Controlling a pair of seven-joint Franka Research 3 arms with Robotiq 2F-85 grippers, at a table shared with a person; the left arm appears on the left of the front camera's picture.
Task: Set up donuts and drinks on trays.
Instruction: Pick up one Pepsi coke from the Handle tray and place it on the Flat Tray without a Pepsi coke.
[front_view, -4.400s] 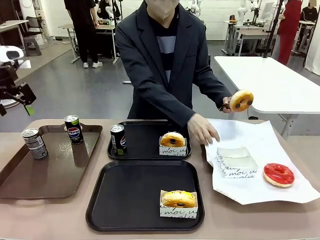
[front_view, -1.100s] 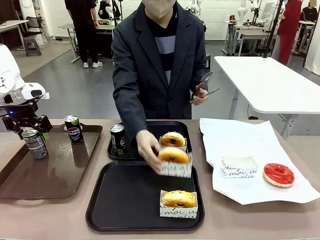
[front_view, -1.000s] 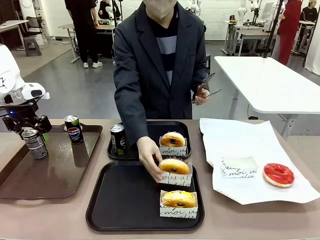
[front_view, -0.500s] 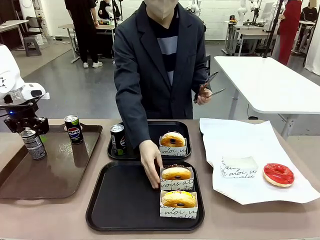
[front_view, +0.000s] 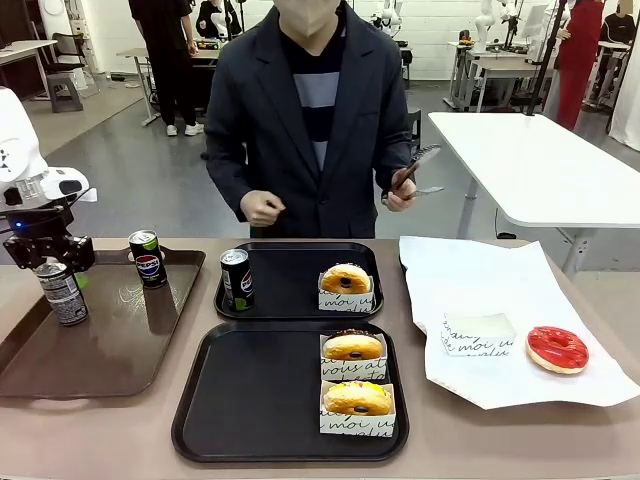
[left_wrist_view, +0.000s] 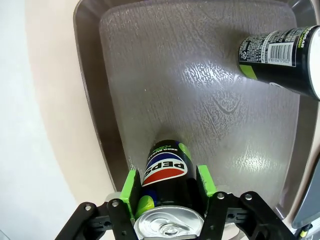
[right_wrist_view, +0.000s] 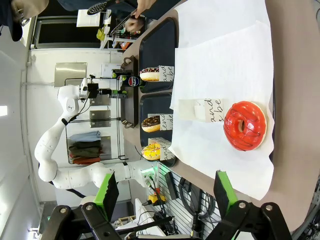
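Three cans in sight. My left end effector (front_view: 58, 268) is clamped on the held can (front_view: 64, 298), over the left side of the brown tray (front_view: 110, 350) at the left end of the worktop (front_view: 480, 440). In the wrist view the green pads (left_wrist_view: 131, 186) press both its sides just under the silver top. I cannot tell whether its base touches the tray.

The second can (front_view: 148, 259) stands at the brown tray's far edge, well apart from the held one. The third can (front_view: 236, 279) stands upright at the left end of the far black tray (front_view: 290, 285), with a boxed donut (front_view: 346, 286) at that tray's right end.

On the near black tray (front_view: 250, 400), two boxes sit at the right side, one behind the other and touching: the chocolate-topped donut (front_view: 353, 348) farther, the yellow donut (front_view: 358, 398) nearer.

At the right, the white paper sheet (front_view: 500, 280) carries an empty white box (front_view: 475, 333) and, just right of it, an unboxed red donut (front_view: 557, 349). My right end effector (right_wrist_view: 165, 182) hangs above that end, fingers wide apart, nothing between them.

The person (front_view: 310, 120) stands at the far side. One hand (front_view: 400, 192) holds black tongs (front_view: 415, 163); the other hand (front_view: 262, 208) is closed at waist height. Both are off the worktop.
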